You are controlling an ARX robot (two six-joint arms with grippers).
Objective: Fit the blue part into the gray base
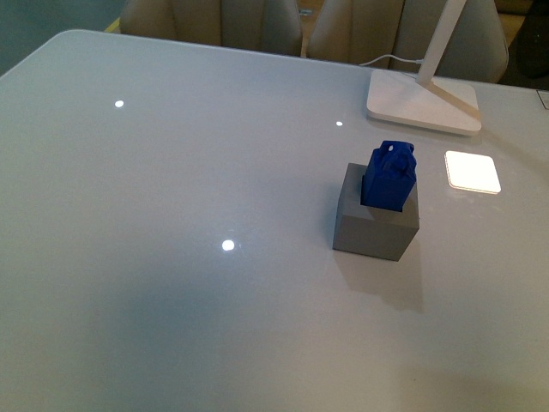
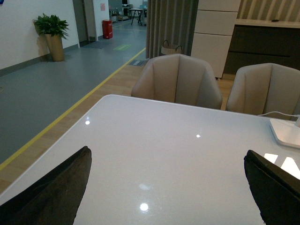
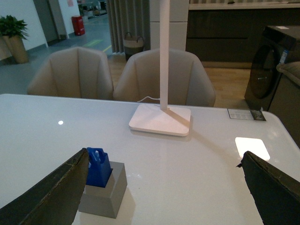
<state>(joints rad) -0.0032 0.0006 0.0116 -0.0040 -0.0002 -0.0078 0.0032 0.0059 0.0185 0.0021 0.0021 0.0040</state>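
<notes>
The gray base [image 1: 374, 225] stands on the white table, right of centre in the front view. The blue part [image 1: 390, 176] stands upright in the hole in its top, its knobbly handle end upward. Both also show in the right wrist view, the base [image 3: 104, 192] with the blue part [image 3: 98, 167] in it, just beside one dark finger. My right gripper [image 3: 164, 187] is open and empty, apart from them. My left gripper [image 2: 166, 187] is open and empty over bare table; the base and part are out of its view. Neither arm shows in the front view.
A white lamp foot [image 1: 422, 101] with a slanted stem stands behind the base, its cable trailing back. A bright light patch [image 1: 472, 171] lies on the table to the right. Beige chairs [image 2: 177, 80] stand along the far table edge.
</notes>
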